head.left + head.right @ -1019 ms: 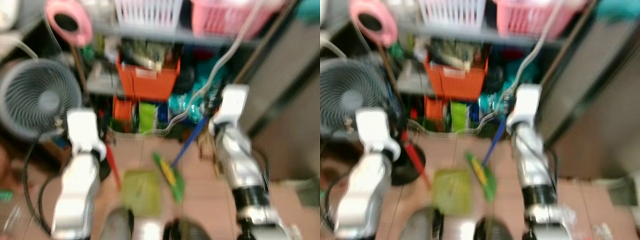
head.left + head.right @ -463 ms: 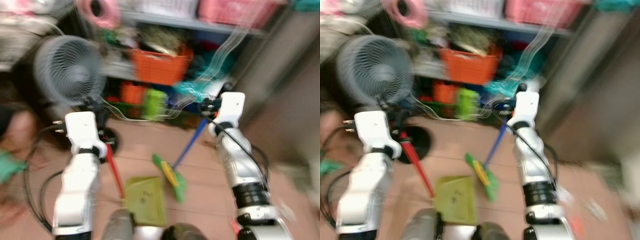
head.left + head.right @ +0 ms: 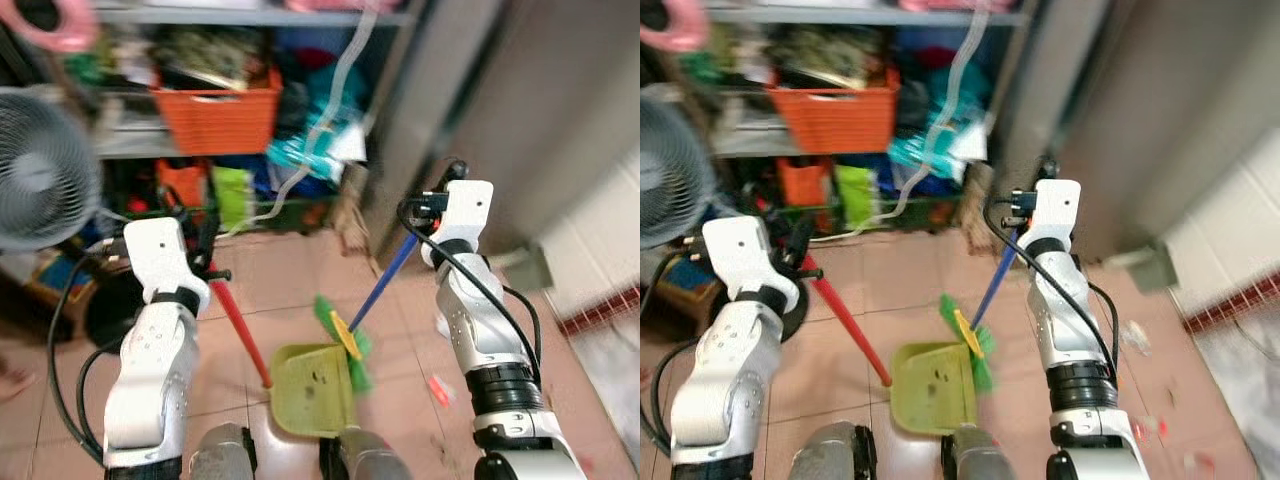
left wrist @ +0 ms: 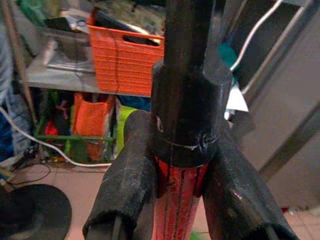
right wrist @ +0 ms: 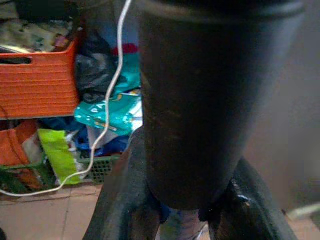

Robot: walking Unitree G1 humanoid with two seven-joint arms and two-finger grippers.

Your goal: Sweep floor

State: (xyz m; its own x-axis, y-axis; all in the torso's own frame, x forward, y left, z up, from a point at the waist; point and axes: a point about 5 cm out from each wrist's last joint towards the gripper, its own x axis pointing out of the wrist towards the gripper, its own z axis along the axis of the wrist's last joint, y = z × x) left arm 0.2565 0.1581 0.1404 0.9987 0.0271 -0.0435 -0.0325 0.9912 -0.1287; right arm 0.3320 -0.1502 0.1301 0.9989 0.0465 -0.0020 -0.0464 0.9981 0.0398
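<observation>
Fan (image 3: 35, 170) at far left, black round base on the tiled floor (image 3: 290, 275). Behind it a shelf unit with an orange basket (image 3: 215, 120), green and orange bags lower down, white cable hanging across. Left gripper (image 4: 177, 195) raised in front of the shelves, 2 black fingers (image 4: 122, 190) clamped around the red handle (image 3: 238, 335) just below its black cap. Handle slanting down and to the right to the green dustpan (image 3: 312, 388), flat on the floor between the arms, just ahead of the robot's feet. Broom head (image 3: 343, 340), green with a yellow band, touching the dustpan's right edge, partly over its mouth. Blue broomstick (image 3: 388, 278) rising from the head up and right to the right gripper (image 5: 192, 210), fingers (image 5: 125, 200) closed on the stick's dark top end. Small red scrap (image 3: 437, 387) on the floor beside the right arm. Grey panel (image 3: 520, 110) at right, white tiles and a red strip at far right edge.
</observation>
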